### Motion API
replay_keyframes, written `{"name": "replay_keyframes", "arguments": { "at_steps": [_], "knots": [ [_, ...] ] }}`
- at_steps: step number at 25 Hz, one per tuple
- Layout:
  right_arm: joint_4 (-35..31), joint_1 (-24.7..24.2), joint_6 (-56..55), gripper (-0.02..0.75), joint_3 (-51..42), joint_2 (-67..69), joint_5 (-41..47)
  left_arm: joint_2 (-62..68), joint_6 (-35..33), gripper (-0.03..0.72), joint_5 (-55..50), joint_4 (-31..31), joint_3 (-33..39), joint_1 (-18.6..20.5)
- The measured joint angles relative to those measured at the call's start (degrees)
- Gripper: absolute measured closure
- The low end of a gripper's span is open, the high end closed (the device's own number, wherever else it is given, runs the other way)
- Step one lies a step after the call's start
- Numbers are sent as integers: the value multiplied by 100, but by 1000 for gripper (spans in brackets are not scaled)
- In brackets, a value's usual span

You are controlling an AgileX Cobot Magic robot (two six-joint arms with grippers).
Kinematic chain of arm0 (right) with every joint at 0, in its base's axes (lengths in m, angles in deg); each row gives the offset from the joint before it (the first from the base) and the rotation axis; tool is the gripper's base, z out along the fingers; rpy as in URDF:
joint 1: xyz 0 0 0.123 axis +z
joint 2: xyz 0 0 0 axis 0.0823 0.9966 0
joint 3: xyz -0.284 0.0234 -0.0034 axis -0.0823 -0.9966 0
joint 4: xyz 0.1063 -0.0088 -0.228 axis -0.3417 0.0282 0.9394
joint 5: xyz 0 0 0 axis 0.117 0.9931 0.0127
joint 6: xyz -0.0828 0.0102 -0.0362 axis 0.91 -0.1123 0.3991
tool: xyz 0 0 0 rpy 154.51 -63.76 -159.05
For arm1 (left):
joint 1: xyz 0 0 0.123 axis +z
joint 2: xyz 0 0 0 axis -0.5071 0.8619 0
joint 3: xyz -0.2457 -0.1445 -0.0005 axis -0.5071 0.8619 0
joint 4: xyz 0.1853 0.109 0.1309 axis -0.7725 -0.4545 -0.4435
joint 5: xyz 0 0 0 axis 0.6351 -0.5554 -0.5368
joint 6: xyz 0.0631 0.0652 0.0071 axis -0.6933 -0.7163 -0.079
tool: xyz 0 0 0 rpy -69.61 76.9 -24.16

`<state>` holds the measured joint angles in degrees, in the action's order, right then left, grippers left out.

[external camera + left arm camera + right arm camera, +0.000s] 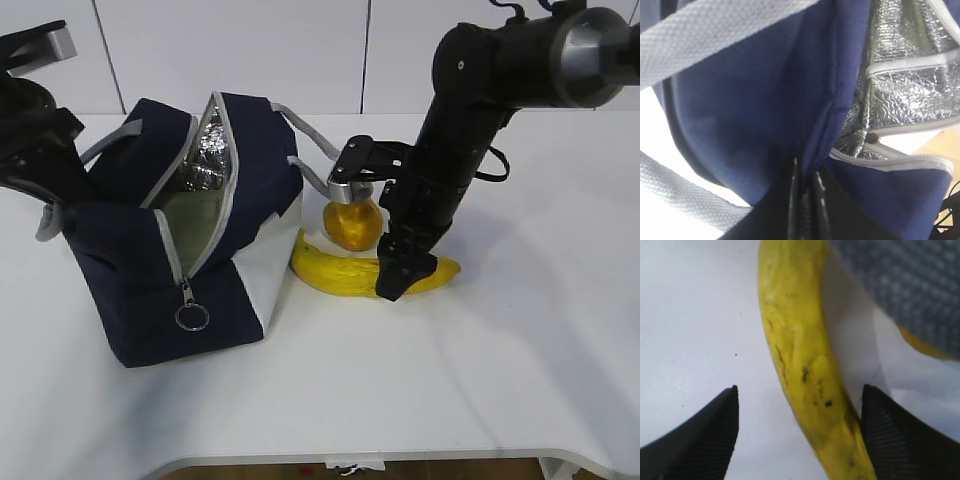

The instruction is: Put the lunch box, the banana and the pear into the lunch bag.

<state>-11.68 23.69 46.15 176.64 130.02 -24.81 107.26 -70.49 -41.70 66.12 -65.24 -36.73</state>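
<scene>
White counter [480,380] runs under everything, with pale wall panels behind it. Between the widely spread pads of the right tool [800,430] lies the banana [800,365], long, curved and yellow with small dark specks and faint brown streaks; the right-hand pad sits just beside its skin while the other stands apart over bare counter, so nothing is gripped. In the exterior view the banana's middle is hidden behind that tool [398,275]. Just behind the tool sits the pear [352,225], squat and yellow-orange, its top covered by the arm's wrist housing. On the far side of the banana from the right tool stands the lunch bag [130,290], navy with a white lower panel, grey zipper with ring pull, and crinkled silver lining showing through its gaping mouth. A sage-green surface shows inside; what it belongs to is unclear. The left tool [805,200] is pinched closed on a fold of the bag's navy fabric, though its tips are blurred and dark.
</scene>
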Motion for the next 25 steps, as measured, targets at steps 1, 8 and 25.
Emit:
{"name": "replay_keyframes", "arguments": {
  "at_steps": [1,8,25],
  "knots": [
    [0,0,0,165,0,0,0,0,0,680,0,0,0,0],
    [0,0,-11,321,0,0,-11,0,0,680,0,0,0,0],
    [-36,0,-92,367,0,0,-97,0,0,681,0,0,0,0]
  ]
}}
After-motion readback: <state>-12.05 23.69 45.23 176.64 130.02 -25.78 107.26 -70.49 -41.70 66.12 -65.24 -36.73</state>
